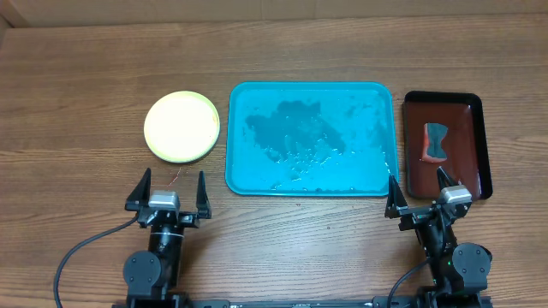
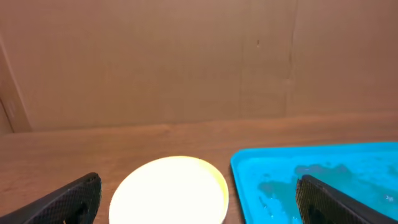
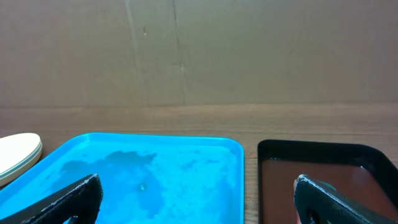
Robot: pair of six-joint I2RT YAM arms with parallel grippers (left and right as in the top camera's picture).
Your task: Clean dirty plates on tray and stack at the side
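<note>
The teal-blue tray lies at the table's middle with wet patches and no plates on it. It also shows in the left wrist view and the right wrist view. A stack of plates with a pale yellow-green one on top sits on the table left of the tray. The stack also shows in the left wrist view and at the left edge of the right wrist view. My left gripper is open and empty, just in front of the stack. My right gripper is open and empty, near the tray's front right corner.
A dark red-black tray stands right of the teal tray and holds a blue-and-red sponge. It shows in the right wrist view too. A cardboard wall closes the back of the table.
</note>
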